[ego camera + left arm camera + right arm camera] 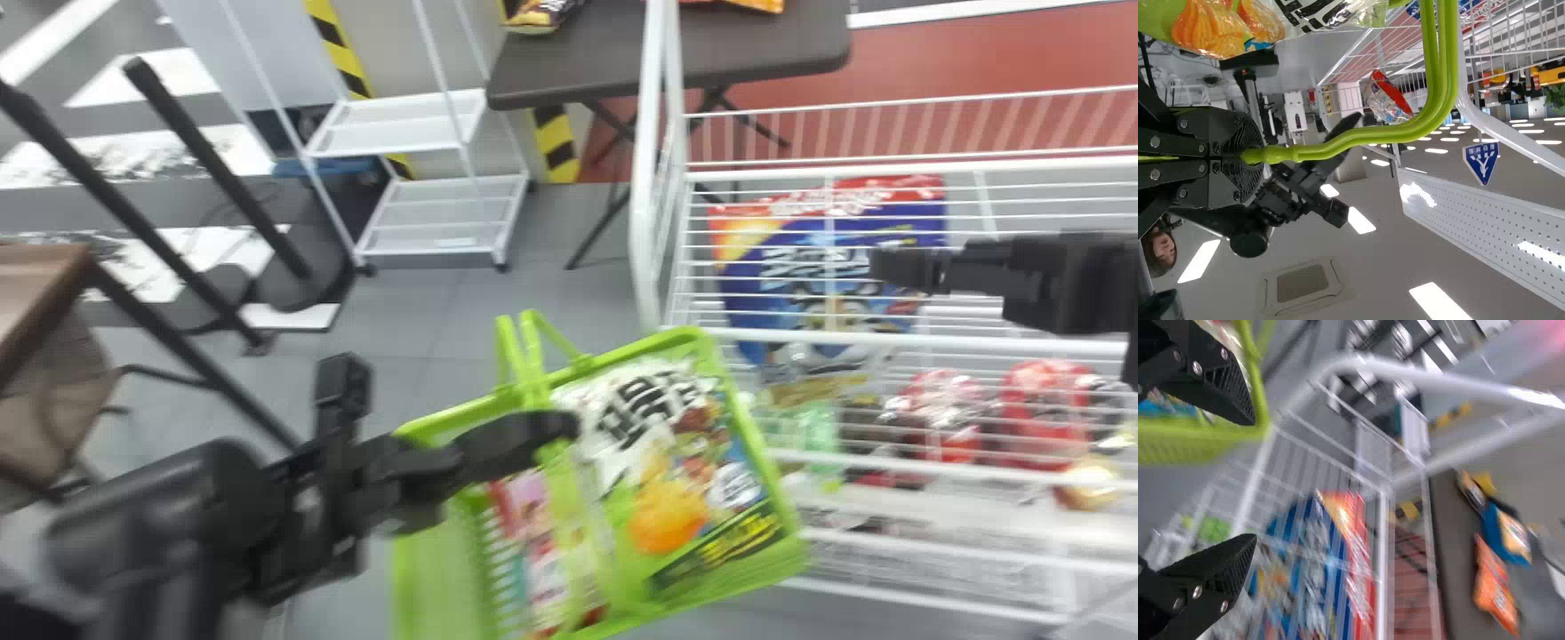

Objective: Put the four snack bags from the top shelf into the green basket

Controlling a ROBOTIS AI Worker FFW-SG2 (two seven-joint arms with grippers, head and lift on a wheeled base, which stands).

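Observation:
In the head view my left gripper (556, 425) is at the green basket (742, 400); in the left wrist view, my left gripper (1248, 157) is shut on its handles (1358, 137). A white-and-green snack bag (667, 507) and a pink-and-red bag (542, 551) are inside the basket. My right gripper (889, 267) hangs over the white wire rack, near a large blue snack bag (800, 276) with wires crossing in front of it. Seen from the right wrist, my right gripper (1253, 482) has its fingers apart with nothing between them, and the blue bag (1311, 553) shows beyond.
The rack's white frame (649, 178) rises right beside the basket. Red packages (1045, 413) lie lower in the rack. Behind stand a dark table (711, 53) with snack bags and a white shelf cart (444, 213). A brown table edge (44, 276) is at the far left.

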